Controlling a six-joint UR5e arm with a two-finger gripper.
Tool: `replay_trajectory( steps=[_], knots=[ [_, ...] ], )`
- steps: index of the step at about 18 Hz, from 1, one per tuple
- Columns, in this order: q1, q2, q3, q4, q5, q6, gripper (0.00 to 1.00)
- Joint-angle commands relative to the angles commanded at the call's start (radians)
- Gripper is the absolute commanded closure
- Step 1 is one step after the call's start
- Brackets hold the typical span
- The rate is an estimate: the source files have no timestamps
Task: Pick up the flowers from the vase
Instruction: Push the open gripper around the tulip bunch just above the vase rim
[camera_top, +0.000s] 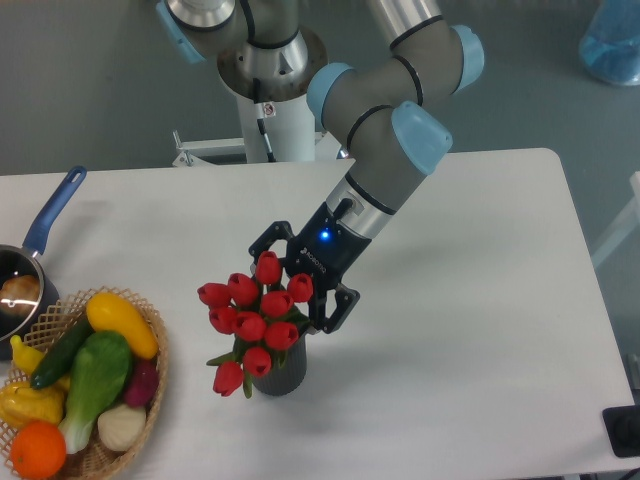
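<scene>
The flowers (252, 318), a bunch of red tulip buds with green leaves, stand in the vase (284, 372), a small dark grey cylinder near the table's front middle. My gripper (293, 282) is open and comes in from the upper right. Its two black fingers (264, 241) straddle the top right buds of the bunch. One finger is behind the topmost bud, the other is at the bunch's right side just above the vase mouth. Whether the fingers touch the buds I cannot tell.
A wicker basket (152, 375) with colourful vegetables and fruit sits at the front left. A blue-handled saucepan (38, 240) lies at the left edge. The robot's base column (270, 110) stands behind the table. A blue object (612, 45) is at the upper right.
</scene>
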Motion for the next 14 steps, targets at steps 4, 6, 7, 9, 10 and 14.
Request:
replay_trajectory(
  steps=[4, 6, 7, 9, 10, 14],
  knots=[
    [0.006, -0.002, 0.000, 0.000, -0.034, -0.002, 0.23],
    [0.008, -0.005, 0.000, 0.000, -0.043, -0.003, 0.37],
    [0.008, -0.005, 0.000, 0.000, -0.049, -0.005, 0.40],
    [0.008, -0.009, 0.000, 0.000, -0.051, -0.003, 0.49],
    [0.009, -0.012, 0.000, 0.000, -0.051, -0.003, 0.51],
    [0.018, -0.014, -0.002, 0.000, -0.051, -0.003, 0.55]
  ],
)
